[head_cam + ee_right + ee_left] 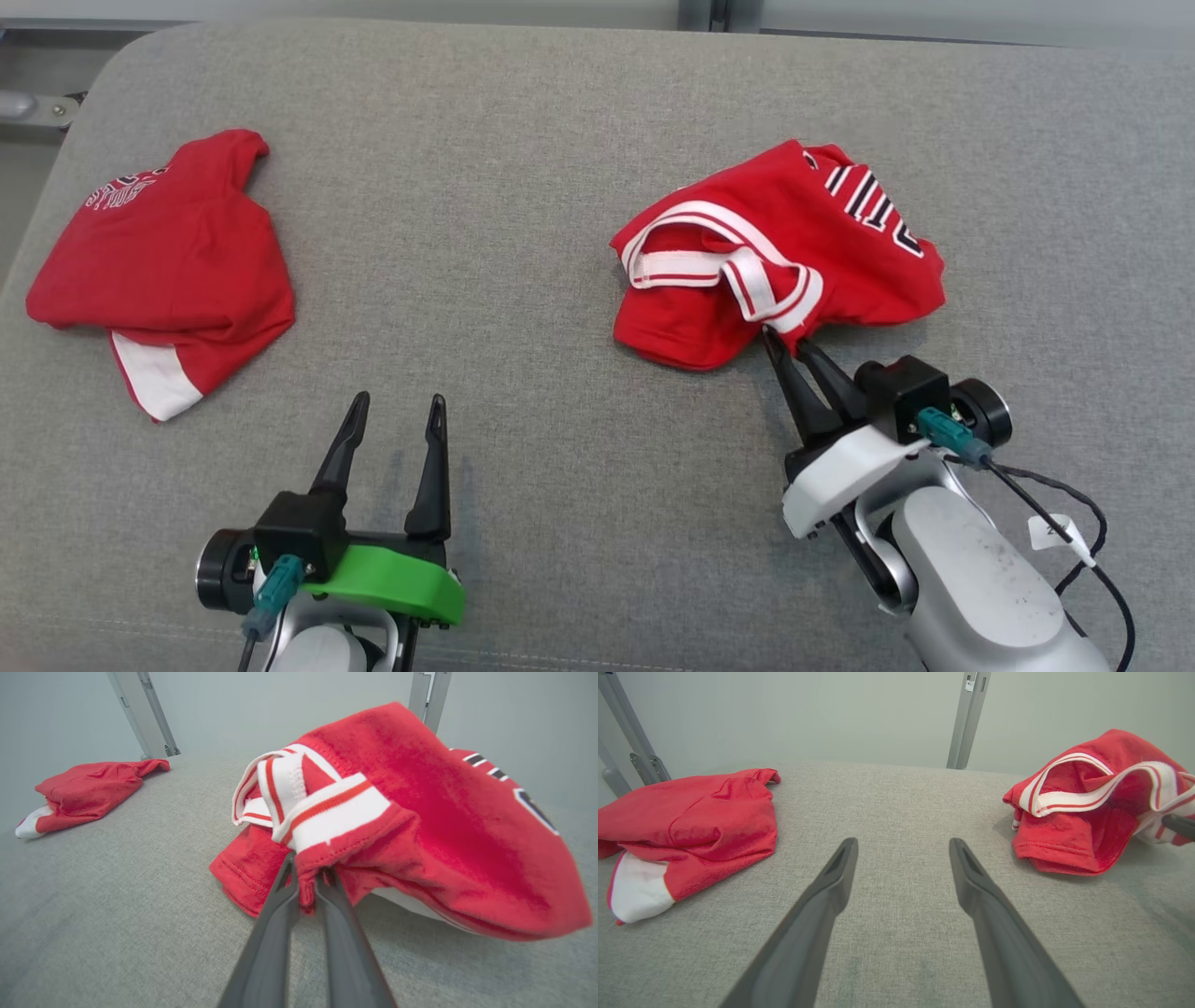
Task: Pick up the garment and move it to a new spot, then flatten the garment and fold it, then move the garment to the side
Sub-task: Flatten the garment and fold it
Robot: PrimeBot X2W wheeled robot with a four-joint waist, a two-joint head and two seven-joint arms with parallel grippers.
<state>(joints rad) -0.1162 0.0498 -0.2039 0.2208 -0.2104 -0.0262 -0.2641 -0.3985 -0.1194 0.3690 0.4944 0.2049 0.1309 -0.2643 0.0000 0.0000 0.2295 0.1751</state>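
Observation:
A crumpled red garment (pixel 794 252) with white striped trim lies on the right of the grey surface. My right gripper (pixel 782 338) is shut on its near hem, and the right wrist view shows a fold of the red garment (pixel 420 826) pinched between the two fingers (pixel 280 896), with part of it lifted off the surface. The left wrist view has the same garment (pixel 1083 812) at its right edge. My left gripper (pixel 395 411) stands open over bare fabric near the front, well left of that garment, with nothing between its fingers (pixel 831 882).
A second red garment (pixel 168 261) with a white patch lies folded at the far left (pixel 691 826) (pixel 88 788). The grey padded surface (pixel 523 233) ends at a rounded back edge. Metal posts (pixel 966 718) stand behind it.

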